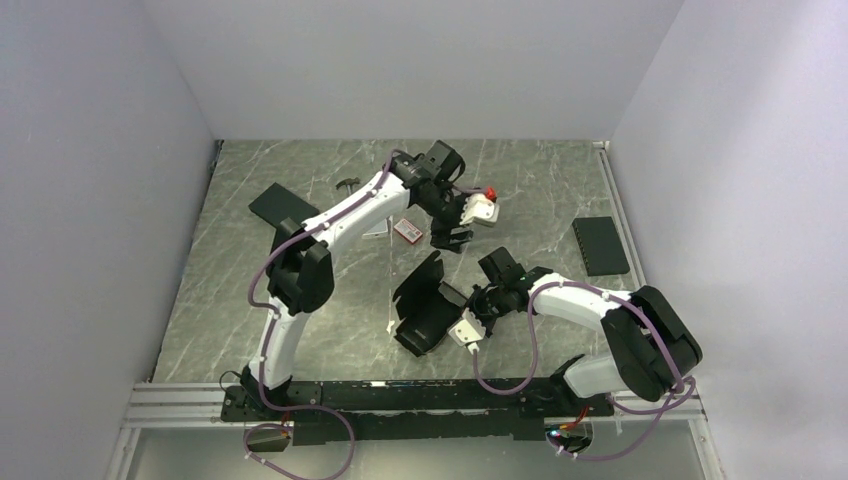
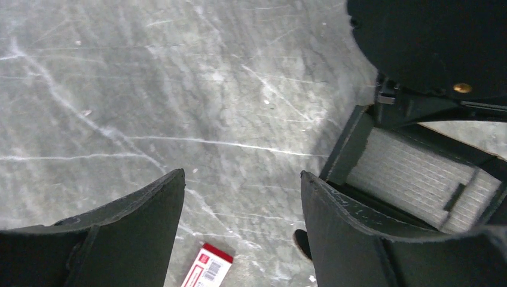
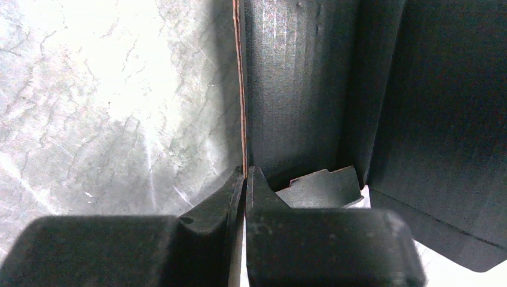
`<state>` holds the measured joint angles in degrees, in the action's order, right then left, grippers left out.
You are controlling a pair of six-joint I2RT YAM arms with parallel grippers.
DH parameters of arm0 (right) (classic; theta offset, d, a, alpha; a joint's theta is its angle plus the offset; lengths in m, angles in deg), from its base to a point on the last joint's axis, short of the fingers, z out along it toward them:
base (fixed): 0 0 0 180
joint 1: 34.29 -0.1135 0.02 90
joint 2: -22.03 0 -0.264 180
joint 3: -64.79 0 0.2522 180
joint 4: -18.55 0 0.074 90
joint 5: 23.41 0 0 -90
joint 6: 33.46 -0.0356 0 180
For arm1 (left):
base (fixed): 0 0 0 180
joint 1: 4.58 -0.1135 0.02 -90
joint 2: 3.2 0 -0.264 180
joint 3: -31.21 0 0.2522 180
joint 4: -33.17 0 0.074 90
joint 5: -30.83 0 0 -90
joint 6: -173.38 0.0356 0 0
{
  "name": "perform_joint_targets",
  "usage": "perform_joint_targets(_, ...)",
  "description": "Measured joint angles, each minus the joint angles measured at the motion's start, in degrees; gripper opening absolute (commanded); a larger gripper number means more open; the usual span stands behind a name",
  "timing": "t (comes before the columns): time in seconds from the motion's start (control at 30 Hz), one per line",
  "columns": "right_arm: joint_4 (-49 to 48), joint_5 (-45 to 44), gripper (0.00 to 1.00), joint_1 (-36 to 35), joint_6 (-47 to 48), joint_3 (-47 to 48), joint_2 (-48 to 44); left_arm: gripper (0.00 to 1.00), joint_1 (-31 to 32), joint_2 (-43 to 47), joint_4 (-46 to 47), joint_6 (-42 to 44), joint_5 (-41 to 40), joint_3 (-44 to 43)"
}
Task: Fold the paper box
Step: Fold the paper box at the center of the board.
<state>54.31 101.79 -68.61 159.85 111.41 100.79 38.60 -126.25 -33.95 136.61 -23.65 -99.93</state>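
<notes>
Paper box [image 1: 425,310] sits half-formed, just baseward of the red card [image 1: 406,229]. Right gripper [image 3: 245,179] pinches one upright wall edge; left gripper [image 2: 242,197] hangs beside that card, fingers apart, empty. We should hold the pinch, fold along creases.

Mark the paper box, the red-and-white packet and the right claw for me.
paper box [image 1: 418,292], top view, on its raised black panel.
red-and-white packet [image 2: 206,270], left wrist view, on its labelled face.
right claw [image 3: 245,174], right wrist view, between fingertips pinched on the box's edge.

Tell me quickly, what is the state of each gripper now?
Left gripper: open, holding nothing.
Right gripper: closed on a wall of the paper box.
</notes>
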Motion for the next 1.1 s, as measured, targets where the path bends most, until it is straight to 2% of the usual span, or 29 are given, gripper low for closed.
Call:
perform_joint_targets(0.4, 0.04, 0.04, 0.00, -0.26, 0.09, 0.00, -0.02, 0.67, 0.66, -9.68, -11.15, 6.34, 4.76, -10.38)
perform_joint_targets(0.63, 0.04, 0.07, 0.00, -0.76, 0.39, 0.00, -0.02, 0.65, 0.74, -13.07, -14.78, 9.01, 5.68, -11.52)
perform_joint_targets(1.1, 0.04, 0.00, 0.00, -1.77, 1.55, 0.00, -0.02, 0.69, 0.76, -14.60, -18.40, 11.21, 10.78, -13.42)
